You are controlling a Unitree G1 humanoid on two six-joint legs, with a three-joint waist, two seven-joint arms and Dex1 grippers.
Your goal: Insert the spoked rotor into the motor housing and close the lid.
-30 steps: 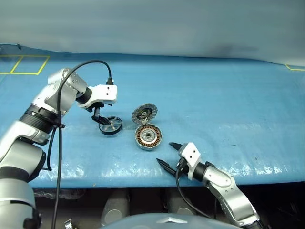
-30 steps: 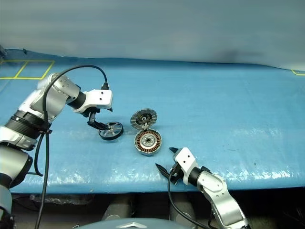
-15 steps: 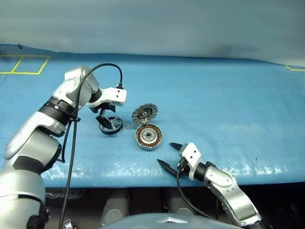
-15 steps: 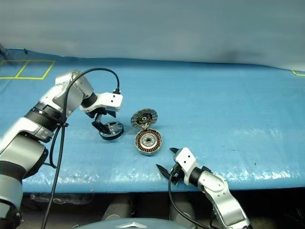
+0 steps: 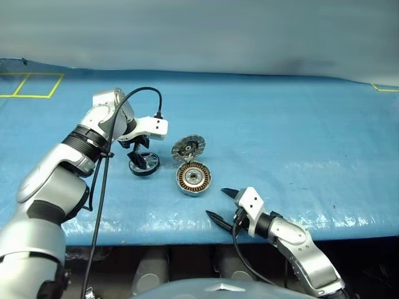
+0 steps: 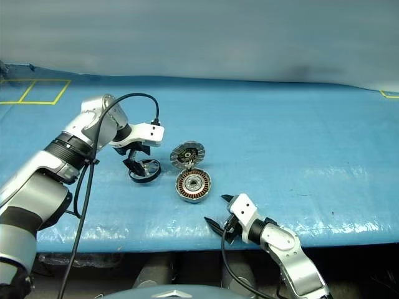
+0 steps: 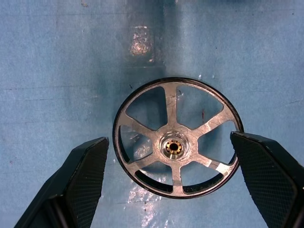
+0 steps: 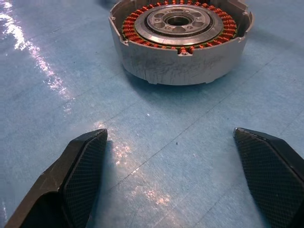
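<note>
The spoked rotor point(image 7: 176, 145) lies flat on the blue table, left of the motor housing point(image 5: 194, 179). My left gripper point(image 5: 141, 157) points down over the rotor, open, with one finger on each side of the rim and not touching it. The housing sits open with its copper windings point(image 8: 142, 16) showing. Its lid point(image 5: 189, 149) stands tilted up at the housing's far edge, ribbed face toward me. My right gripper point(image 5: 216, 201) hovers low near the table's front edge, open and empty, pointing at the housing point(image 8: 180, 38) from a short way off.
The blue sheet covers the table point(image 5: 299, 143), whose front edge point(image 5: 187, 233) runs just below the right gripper. Yellow tape lines point(image 5: 31, 84) mark the far left corner. A black cable point(image 5: 134, 93) loops over the left wrist.
The left gripper has tipped further downward and settled a little lower over the rotor, its arm swinging in toward the middle. The right gripper, housing and lid have stayed put.
</note>
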